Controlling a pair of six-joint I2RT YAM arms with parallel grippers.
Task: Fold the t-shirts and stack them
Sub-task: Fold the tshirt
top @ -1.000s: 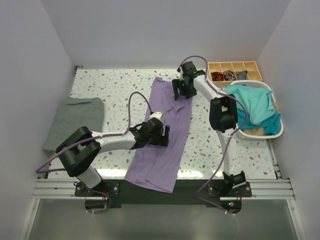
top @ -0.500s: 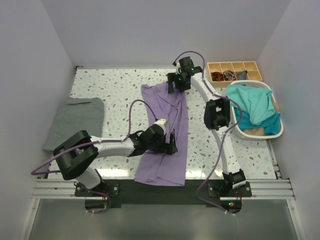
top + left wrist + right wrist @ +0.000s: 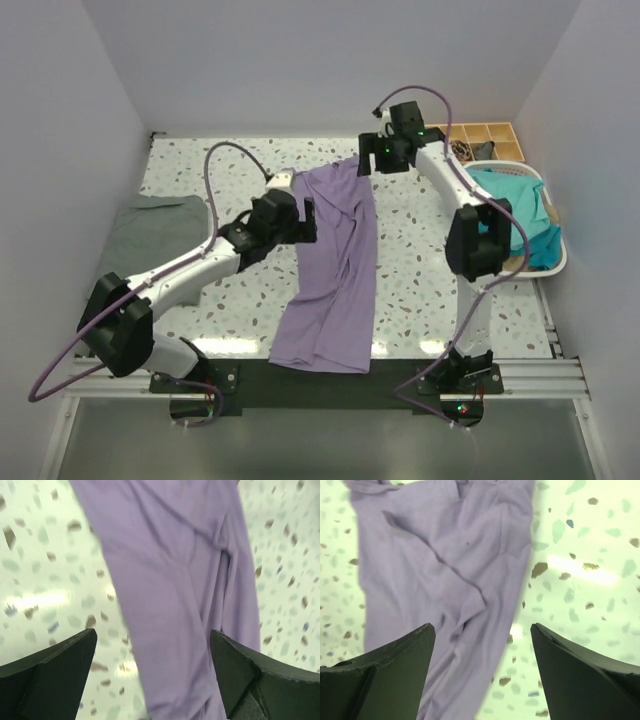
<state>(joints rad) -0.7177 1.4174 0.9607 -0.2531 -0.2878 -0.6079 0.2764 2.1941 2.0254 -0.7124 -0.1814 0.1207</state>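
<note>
The lavender t-shirt (image 3: 335,260) lies as a long crumpled strip from the far middle of the table to its near edge. My left gripper (image 3: 303,218) hovers open over the shirt's upper left edge. In the left wrist view the left gripper (image 3: 152,635) has its fingers wide apart with the shirt (image 3: 175,580) below them. My right gripper (image 3: 369,160) is open above the shirt's far right corner. In the right wrist view the right gripper (image 3: 481,627) straddles the right edge of the shirt (image 3: 435,565). A folded grey t-shirt (image 3: 150,240) lies at the left. Teal t-shirts (image 3: 505,210) fill the basket.
The white plastic basket (image 3: 552,262) stands at the right edge of the table. The wooden compartment tray (image 3: 480,135) sits behind it at the far right. White walls enclose the speckled table (image 3: 210,170) on three sides.
My left gripper moved from the shirt's near middle up to its far left edge. My right gripper moved up. The shirt's far part shifted slightly left.
</note>
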